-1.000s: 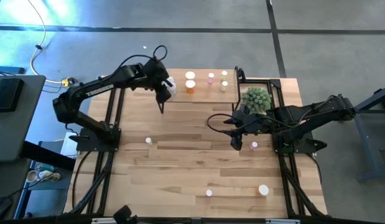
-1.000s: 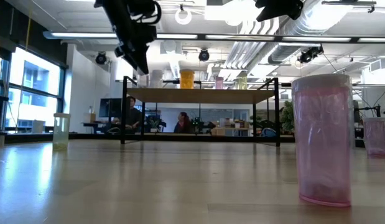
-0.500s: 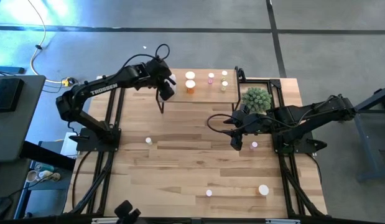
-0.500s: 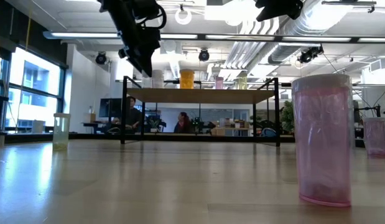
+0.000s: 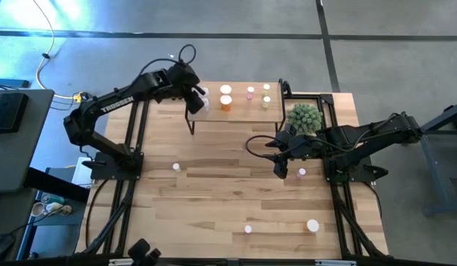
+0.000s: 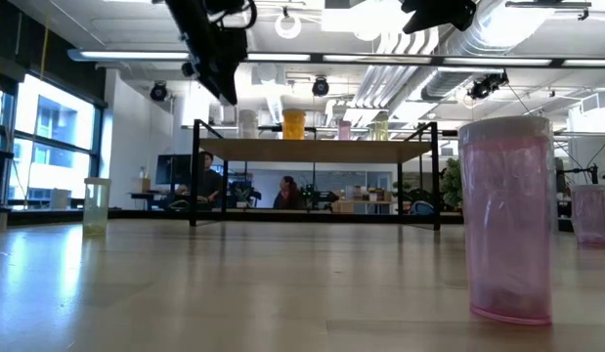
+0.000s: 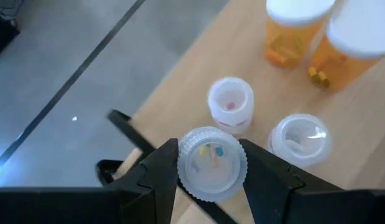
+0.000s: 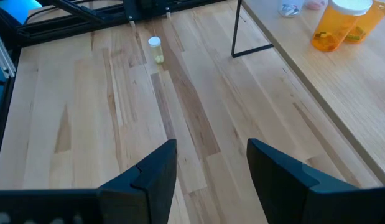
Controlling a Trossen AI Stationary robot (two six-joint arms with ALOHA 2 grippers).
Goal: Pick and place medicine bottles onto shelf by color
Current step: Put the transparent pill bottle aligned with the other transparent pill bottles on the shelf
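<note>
The left end effector (image 7: 209,165) is clamped on a clear medicine bottle (image 7: 211,163) with a white cap, its two dark fingers (image 7: 156,180) pressing the bottle from either side. In the high view this left end effector (image 5: 196,101) hangs over the left end of the shelf (image 5: 243,112), the small light-wood board at the far side of the table (image 5: 213,192). Below the held bottle, two more clear bottles (image 7: 230,104) stand on the shelf near its corner, and two orange bottles (image 7: 292,31) stand further along the board.

On the table to the left, a pale yellow-green bottle (image 5: 176,167) stands alone. Toward the middle of the shelf, the orange bottles (image 5: 226,98) come first, then a pink bottle (image 5: 250,92) and pale yellow-green bottles (image 5: 266,96).

Right of the shelf sits a green spiky plant (image 5: 305,117). Just in front of it the right end effector (image 5: 280,168) hovers over the table with its fingers apart and nothing between them, near a pink bottle (image 5: 302,172). Two more bottles stand near the table's front edge: a pink one (image 5: 248,229) and a white-capped one (image 5: 312,225).
</note>
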